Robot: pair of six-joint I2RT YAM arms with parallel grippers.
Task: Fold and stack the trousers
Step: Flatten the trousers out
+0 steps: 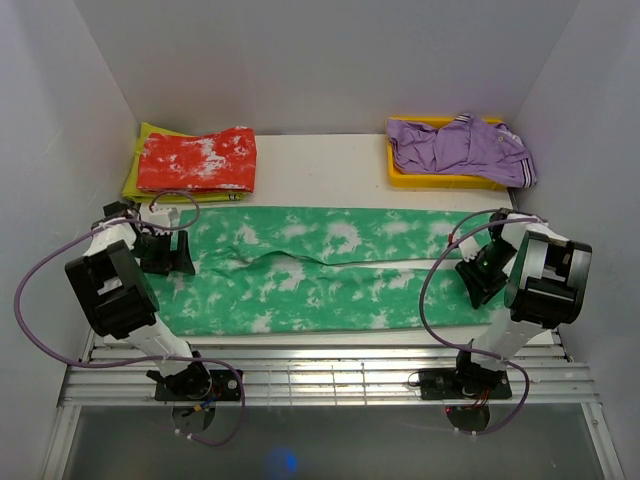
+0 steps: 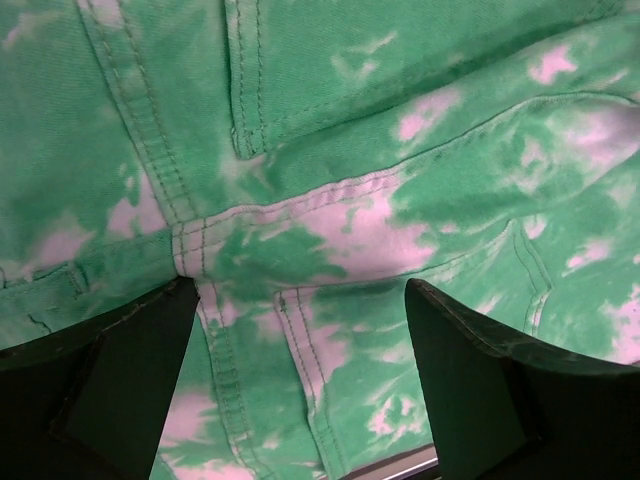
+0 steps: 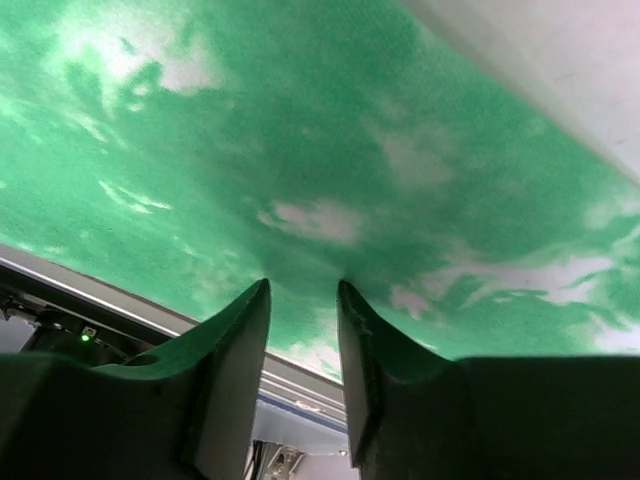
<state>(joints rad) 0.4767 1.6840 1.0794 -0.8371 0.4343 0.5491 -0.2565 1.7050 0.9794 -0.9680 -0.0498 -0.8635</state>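
The left tool (image 2: pixel 300 290) hangs released, its fingers wide apart, just above the waist end of the trousers (image 1: pixel 300 270). Its wrist view shows seams and a pocket edge in the gap between the fingers, and no cloth is caught there. The right tool (image 3: pixel 303 285) is at the other end, its fingers drawn close with only a narrow gap. Their tips sit at the near edge of the cloth and a small crease runs toward the gap. Whether they pinch the cloth or only touch it I cannot tell.

The trousers lie flat along the near edge of the bench (image 1: pixel 320 165), reaching almost from the left edge to the right. The waist is at the left and the leg ends at the right, with the two legs side by side. A low ridge runs along the middle where the legs meet.

I judge the folding not yet begun: nothing is doubled over, and every fold remains, then the stacking. A folded red garment (image 1: pixel 197 158) lies in the far left corner, probably the stack. A purple garment (image 1: pixel 455 145) sits in a yellow tray (image 1: pixel 400 178) at the far right corner.
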